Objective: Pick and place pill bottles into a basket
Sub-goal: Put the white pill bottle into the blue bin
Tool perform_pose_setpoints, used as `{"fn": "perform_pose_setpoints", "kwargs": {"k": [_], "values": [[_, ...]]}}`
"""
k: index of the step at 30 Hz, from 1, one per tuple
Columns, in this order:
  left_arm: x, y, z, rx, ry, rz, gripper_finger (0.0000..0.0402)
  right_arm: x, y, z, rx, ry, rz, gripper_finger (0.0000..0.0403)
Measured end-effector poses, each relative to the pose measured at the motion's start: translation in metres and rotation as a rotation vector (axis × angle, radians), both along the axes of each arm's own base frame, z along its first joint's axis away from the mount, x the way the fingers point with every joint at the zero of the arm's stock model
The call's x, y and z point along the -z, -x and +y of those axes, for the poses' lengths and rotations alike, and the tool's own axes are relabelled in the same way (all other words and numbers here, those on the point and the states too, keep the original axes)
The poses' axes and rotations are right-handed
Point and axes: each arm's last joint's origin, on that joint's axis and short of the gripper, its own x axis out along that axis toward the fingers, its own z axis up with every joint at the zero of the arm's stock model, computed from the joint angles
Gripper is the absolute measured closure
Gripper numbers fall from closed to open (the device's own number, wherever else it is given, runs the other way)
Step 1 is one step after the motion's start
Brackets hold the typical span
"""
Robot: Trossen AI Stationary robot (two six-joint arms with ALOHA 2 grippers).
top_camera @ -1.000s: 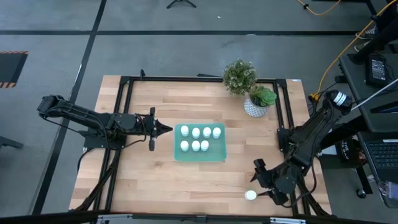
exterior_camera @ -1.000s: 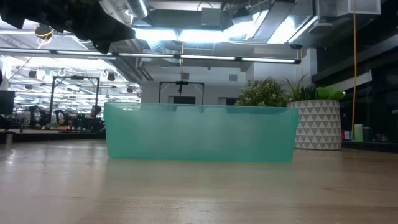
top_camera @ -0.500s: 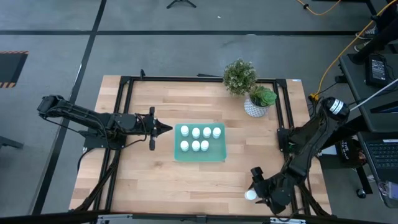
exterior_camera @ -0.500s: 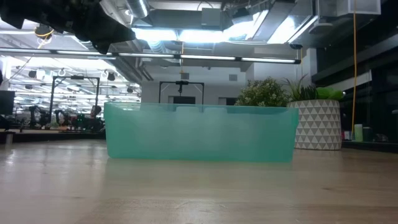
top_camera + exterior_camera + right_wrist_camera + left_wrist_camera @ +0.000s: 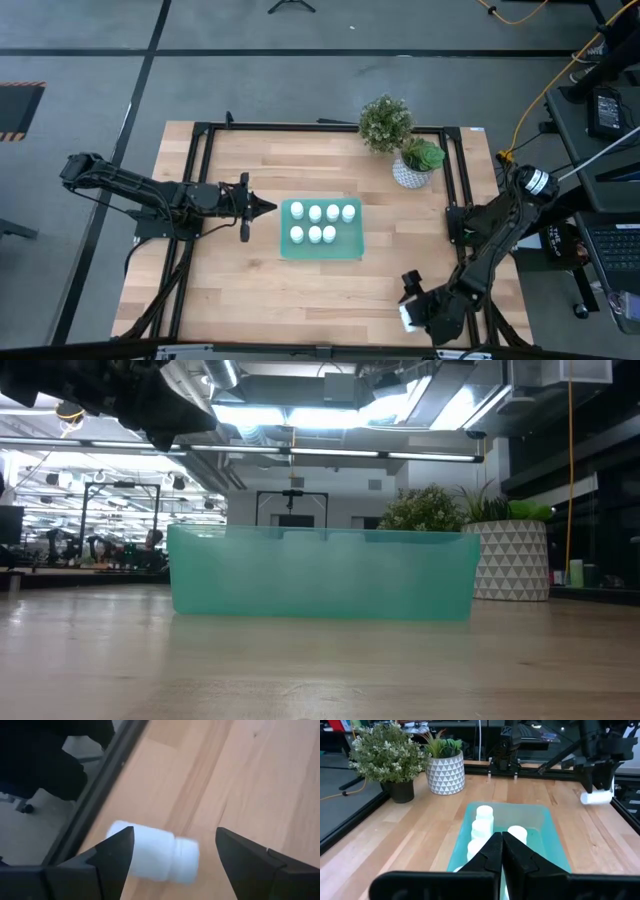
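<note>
Pill bottle (image 5: 154, 855) on its side between our right gripper's (image 5: 172, 855) spread fingers, far from basket (image 5: 321, 250), left gripper (image 5: 262, 207) closed beside basket.

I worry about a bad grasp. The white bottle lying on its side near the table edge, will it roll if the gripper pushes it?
Probably. The bottle is round and lies on its side between the right gripper's open fingers. Its smooth plastic may slip. The table edge is close.

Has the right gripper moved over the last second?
Yes. The right gripper has moved toward the table's near edge, now over the lying pill bottle.
</note>
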Motion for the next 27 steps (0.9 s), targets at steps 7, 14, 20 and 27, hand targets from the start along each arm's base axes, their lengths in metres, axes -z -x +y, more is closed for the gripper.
{"fn": "perform_pose_setpoints", "kwargs": {"k": [7,14,20,27], "values": [[0.000,0.000,0.000,0.000,-0.001,0.005,0.0396,-0.002,0.000,0.000,-0.001,-0.006,-0.005,0.0122],[0.001,0.000,0.000,0.000,-0.002,0.008,0.0398,-0.002,0.000,0.000,-0.016,0.003,-0.009,0.0122],[0.001,0.000,0.000,0.000,-0.002,0.009,0.0391,-0.009,0.000,0.000,-0.022,0.029,0.004,0.0122],[0.001,0.000,0.000,0.000,-0.002,0.009,0.0395,-0.043,-0.005,0.008,0.037,0.030,0.044,0.0122]]}}
